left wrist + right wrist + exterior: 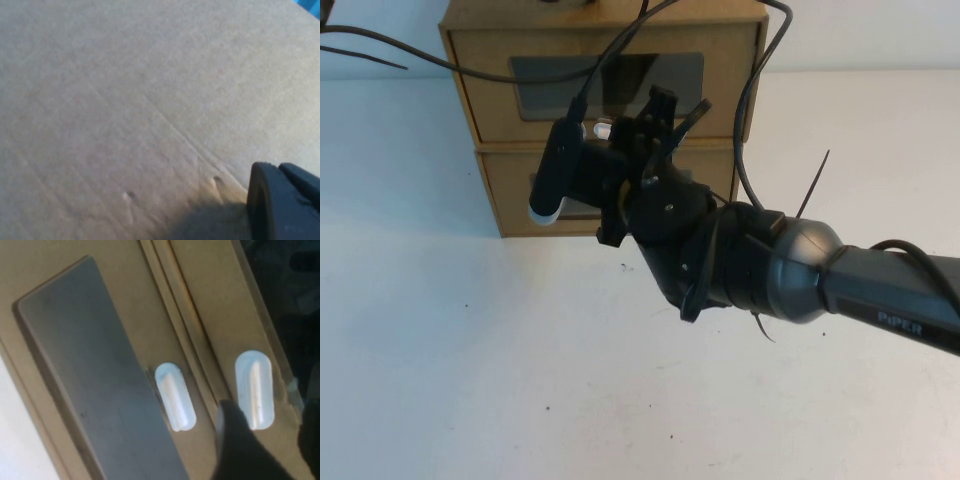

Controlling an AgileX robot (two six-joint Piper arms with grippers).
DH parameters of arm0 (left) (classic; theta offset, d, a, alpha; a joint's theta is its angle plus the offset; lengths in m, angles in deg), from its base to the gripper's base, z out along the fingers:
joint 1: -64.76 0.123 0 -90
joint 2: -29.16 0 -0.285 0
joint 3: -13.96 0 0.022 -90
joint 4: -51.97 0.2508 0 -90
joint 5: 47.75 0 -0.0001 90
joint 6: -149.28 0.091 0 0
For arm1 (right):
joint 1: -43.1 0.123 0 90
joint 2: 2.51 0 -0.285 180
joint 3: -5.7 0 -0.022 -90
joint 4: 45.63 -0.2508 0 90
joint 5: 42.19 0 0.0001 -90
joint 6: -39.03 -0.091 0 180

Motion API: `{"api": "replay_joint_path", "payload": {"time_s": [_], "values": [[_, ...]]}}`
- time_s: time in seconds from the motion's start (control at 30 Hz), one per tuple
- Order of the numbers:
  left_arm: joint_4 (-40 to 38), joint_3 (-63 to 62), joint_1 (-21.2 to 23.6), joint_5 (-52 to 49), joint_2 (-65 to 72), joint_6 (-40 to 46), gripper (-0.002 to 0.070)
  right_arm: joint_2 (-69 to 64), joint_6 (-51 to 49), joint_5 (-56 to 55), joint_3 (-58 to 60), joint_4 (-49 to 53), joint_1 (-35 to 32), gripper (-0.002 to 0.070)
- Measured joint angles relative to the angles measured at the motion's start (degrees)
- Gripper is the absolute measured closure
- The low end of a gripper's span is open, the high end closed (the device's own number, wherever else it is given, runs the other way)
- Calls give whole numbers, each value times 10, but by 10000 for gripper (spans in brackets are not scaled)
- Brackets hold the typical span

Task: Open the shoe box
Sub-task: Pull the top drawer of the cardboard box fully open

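Two brown cardboard shoe boxes stand stacked at the back of the table, the upper box (pixel 730 70) on the lower box (pixel 515 195). Each has a drawer front with a window and a white handle. My right gripper (pixel 678 108) is up against the fronts, open. In the right wrist view its fingers (pixel 235 440) straddle the upper box's handle (pixel 255 385) without closing on it. The lower box's handle (pixel 175 397) lies just beside it. A dark part of my left gripper (pixel 282 205) sits close over plain cardboard (pixel 125 100); the left arm is outside the high view.
The white table (pixel 470 380) stretches in front of the boxes. Black cables (pixel 760 90) loop over the upper box and down to the right arm. The right arm's wrist camera (pixel 552 175) hangs in front of the lower box.
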Motion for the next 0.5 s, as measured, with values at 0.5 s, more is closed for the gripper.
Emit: {"api": "replay_joint_path", "payload": {"time_s": [0.5], "values": [[0, 0, 0, 0, 0, 0, 680, -1, 0, -43, -5, 3, -24, 467]]}}
